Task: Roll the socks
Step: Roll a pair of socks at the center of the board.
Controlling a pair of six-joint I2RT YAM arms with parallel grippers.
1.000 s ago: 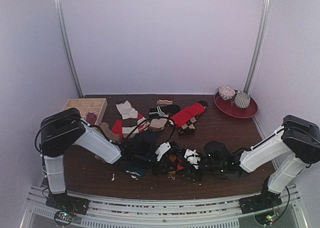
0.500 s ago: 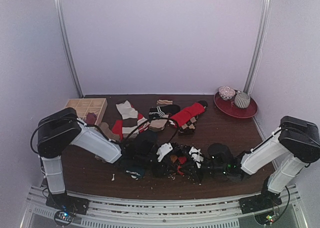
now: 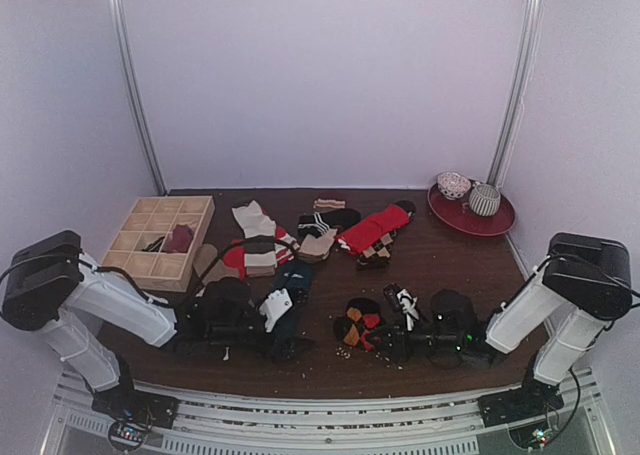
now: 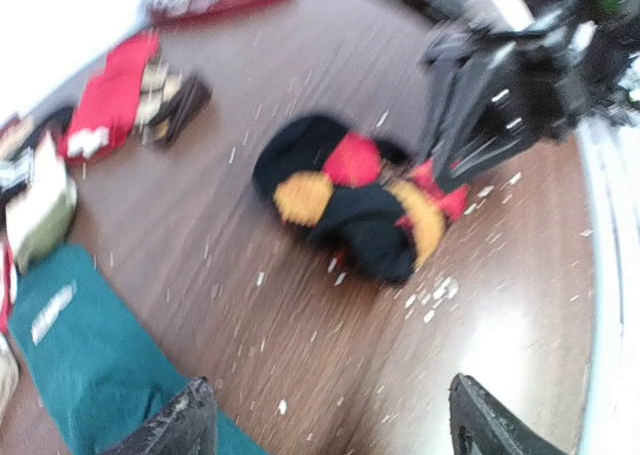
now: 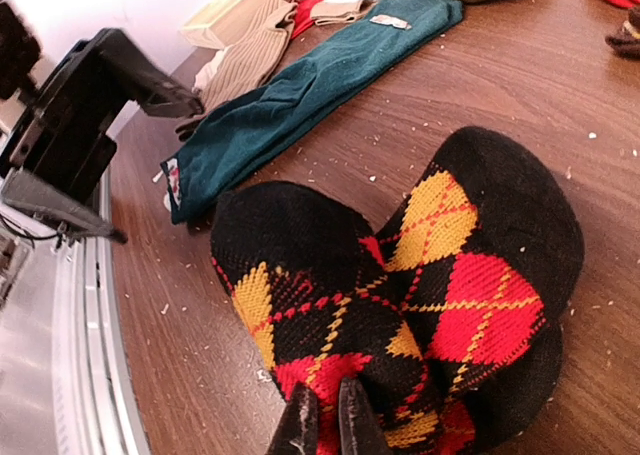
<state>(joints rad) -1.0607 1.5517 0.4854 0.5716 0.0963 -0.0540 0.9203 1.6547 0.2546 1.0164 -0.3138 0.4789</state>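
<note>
Right tool (image 5: 322, 425) pinches the argyle sock (image 5: 400, 295); left tool (image 4: 330, 430), blurred, looks open.

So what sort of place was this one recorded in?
Looks like a lab test booth, not a home: plain white panel walls on metal posts, two robot arms bolted to a rail at the near edge of the table, and socks staged on it.

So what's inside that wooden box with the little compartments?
One compartment of the wooden box holds a dark red bundle, likely a rolled sock, with something dark beside it, too small to identify. The rest look bare, though the dividers hide their near corners.
</note>
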